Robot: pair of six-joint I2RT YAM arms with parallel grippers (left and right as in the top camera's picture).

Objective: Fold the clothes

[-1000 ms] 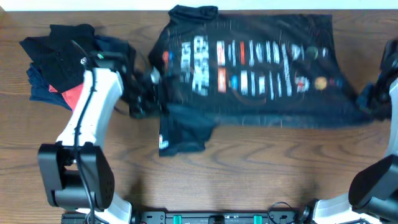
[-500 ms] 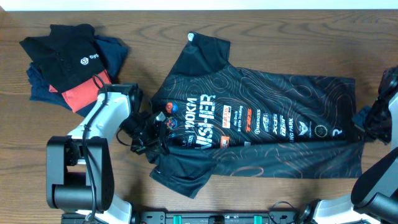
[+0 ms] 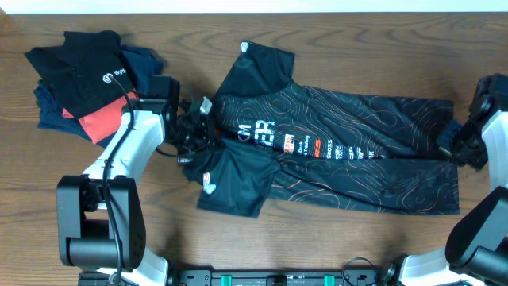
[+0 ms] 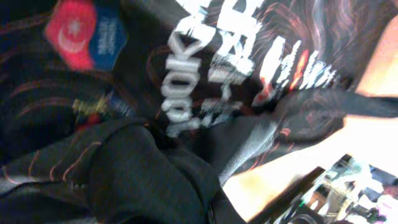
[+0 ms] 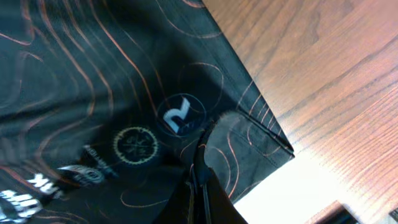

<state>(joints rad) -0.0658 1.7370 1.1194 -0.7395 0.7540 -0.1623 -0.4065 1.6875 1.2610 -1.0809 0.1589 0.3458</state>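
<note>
Clearly our jersey (image 3: 357, 159) lies spread in the middle, thin, slick and floppy. The left gripper (image 3: 193, 140) clamps its left edge and the right gripper (image 3: 451, 148) its right hem, and we judge these seams the best holds.

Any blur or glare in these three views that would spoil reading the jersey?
Overhead: sharp, evenly lit, jersey clear. Left wrist: white lettering smeared, right edge washed out. Right wrist: copper lines crisp, bright glare on the table.
</note>
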